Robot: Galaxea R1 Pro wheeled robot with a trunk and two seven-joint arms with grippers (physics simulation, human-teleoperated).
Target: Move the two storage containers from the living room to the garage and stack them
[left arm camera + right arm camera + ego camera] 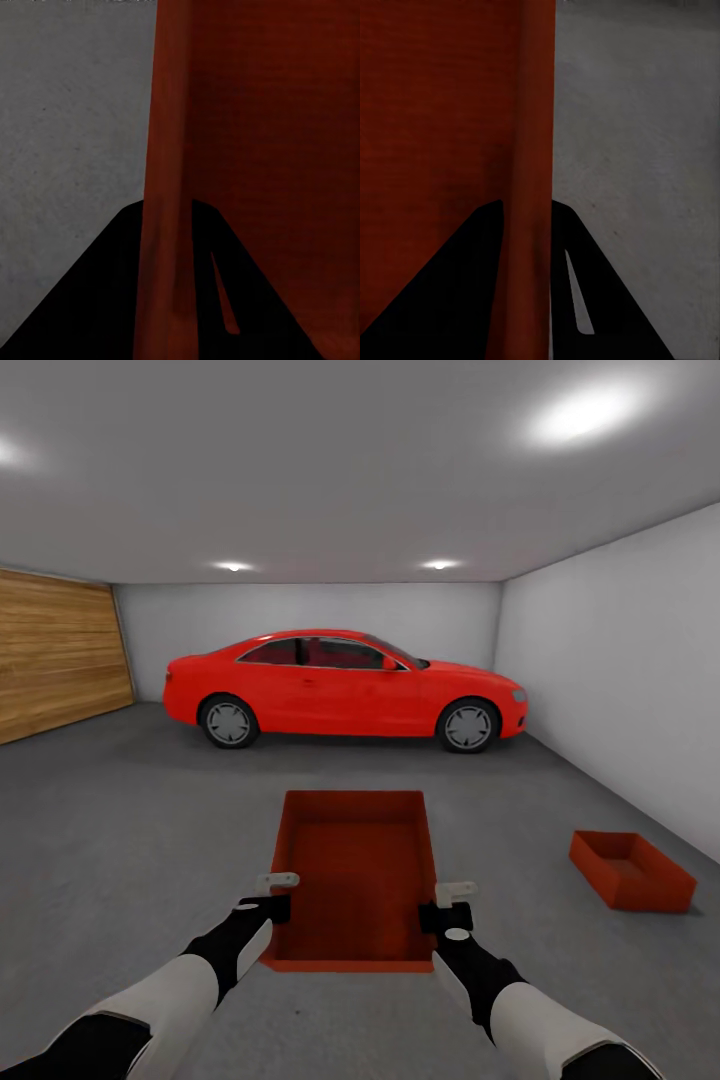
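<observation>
Matt container [355,870] – perhaps plastic; rough floor [130,830].

You have one storage container [355,860] straight ahead of you, held above the floor [120,840] between both arms. Your left hand [268,895] sits on its left wall, your right hand [448,905] on its right wall, each wall running between that hand's fingers. The second container [632,871] lies on the floor to the right, near the side wall [620,660]. The car [345,688] stands broadside behind both, before the back wall [300,605], with the plank door [55,655] at far left.
</observation>
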